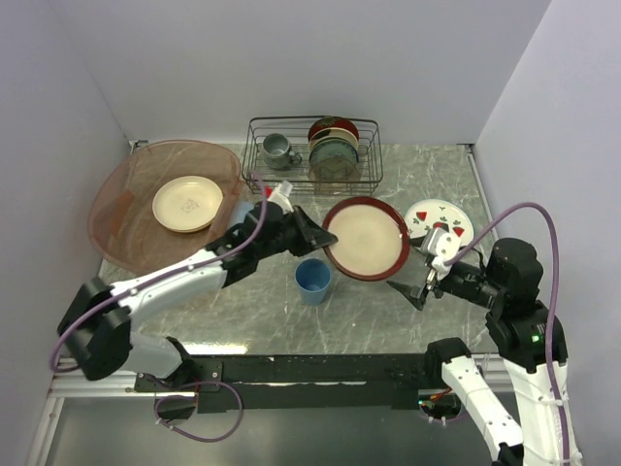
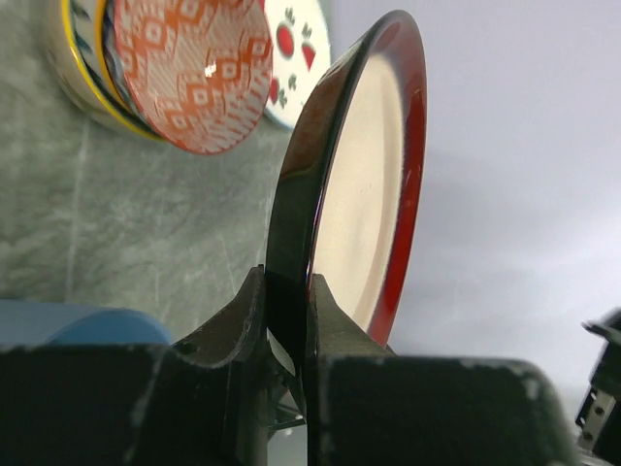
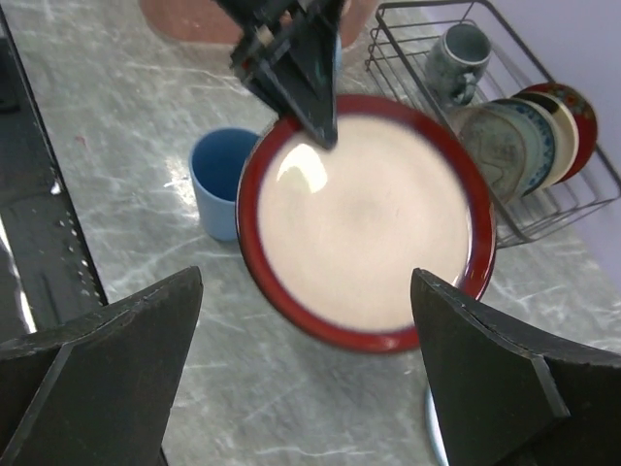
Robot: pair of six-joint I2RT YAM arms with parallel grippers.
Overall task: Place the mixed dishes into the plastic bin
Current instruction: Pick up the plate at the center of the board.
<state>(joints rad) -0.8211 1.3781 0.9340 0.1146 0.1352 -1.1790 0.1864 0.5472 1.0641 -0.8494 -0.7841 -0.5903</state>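
My left gripper (image 1: 328, 236) is shut on the left rim of the dark red plate (image 1: 367, 238), which has a cream centre and hangs above the table. In the left wrist view the rim (image 2: 289, 291) is pinched between both fingers. My right gripper (image 1: 415, 277) stands open just right of the plate, touching nothing; its wide-apart fingers (image 3: 116, 340) frame the plate (image 3: 369, 218). The plastic bin (image 1: 126, 189) at far left holds a yellow plate (image 1: 187, 204). A blue cup (image 1: 312, 280) stands upright below the held plate. The strawberry plate (image 1: 439, 221) lies at right. A red-patterned bowl (image 2: 199, 68) sits stacked on a yellow-rimmed dish.
A black wire rack (image 1: 312, 155) at the back holds a grey mug (image 1: 277, 149) and upright dark plates (image 1: 335, 150). Walls close in the table on the left, the right and the back. The black frame rail (image 1: 320, 369) runs along the near edge.
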